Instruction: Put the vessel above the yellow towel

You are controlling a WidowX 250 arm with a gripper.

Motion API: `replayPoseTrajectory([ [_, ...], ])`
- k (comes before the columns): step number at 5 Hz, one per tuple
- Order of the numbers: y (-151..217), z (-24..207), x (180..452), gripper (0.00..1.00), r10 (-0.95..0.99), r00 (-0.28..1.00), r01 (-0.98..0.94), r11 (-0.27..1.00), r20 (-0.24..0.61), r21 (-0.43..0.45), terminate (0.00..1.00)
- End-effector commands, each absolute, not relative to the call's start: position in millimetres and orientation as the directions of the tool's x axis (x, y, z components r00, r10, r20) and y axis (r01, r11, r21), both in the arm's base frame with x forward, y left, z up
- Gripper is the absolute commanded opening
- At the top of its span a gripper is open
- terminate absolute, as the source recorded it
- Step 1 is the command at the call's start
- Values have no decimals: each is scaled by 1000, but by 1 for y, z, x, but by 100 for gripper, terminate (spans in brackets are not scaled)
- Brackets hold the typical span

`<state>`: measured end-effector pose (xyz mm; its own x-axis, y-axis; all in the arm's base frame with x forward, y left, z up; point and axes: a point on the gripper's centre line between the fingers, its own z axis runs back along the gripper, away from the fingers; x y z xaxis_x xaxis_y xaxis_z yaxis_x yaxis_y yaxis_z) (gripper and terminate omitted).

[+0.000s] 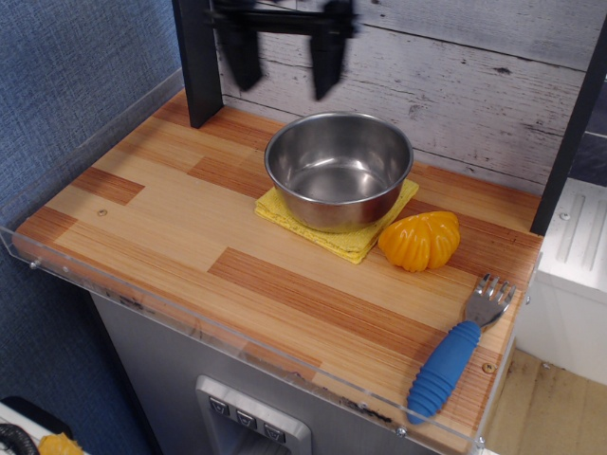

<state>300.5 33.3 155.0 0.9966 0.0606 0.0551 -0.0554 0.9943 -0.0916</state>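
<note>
The bowl sits upright on the towel, near the back of the worktop. It covers most of the cloth, and yellow edges show along the front, at the left corner and at the right corner. The bowl's inside is bare steel with nothing in it. The tool hangs at the top of the view, above and to the left of the bowl and well clear of it, with its two dark fingers spread wide and nothing between them; it is blurred, so finer detail cannot be told. Just behind it stands a dark post at the back left of the worktop, in front of a whitewashed plank wall. An orange ribbed toy lies just right of the towel's front corner, very close to it; whether they touch cannot be told. A fork with a blue ribbed handle lies near the front right corner, well apart from the bowl, its metal tines pointing toward the back. A clear plastic rim runs along the front edge.
</note>
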Motion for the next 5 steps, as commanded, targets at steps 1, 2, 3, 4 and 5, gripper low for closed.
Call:
replayPoseTrajectory([
  [1, 43, 138, 262, 100, -18, 998, 13, 996, 53, 85, 0],
  [2, 46, 129, 245, 100, -9, 998, 3, 996, 64, 91, 0],
  [3, 53, 127, 235, 100, 35, 996, -41, 997, 80, 71, 0],
  [4, 57, 121, 237, 100, 42, 996, -44, 999, 79, 27, 0],
  [5, 58, 113, 241, 100, 7, 998, -7, 1000, 65, -14, 0],
])
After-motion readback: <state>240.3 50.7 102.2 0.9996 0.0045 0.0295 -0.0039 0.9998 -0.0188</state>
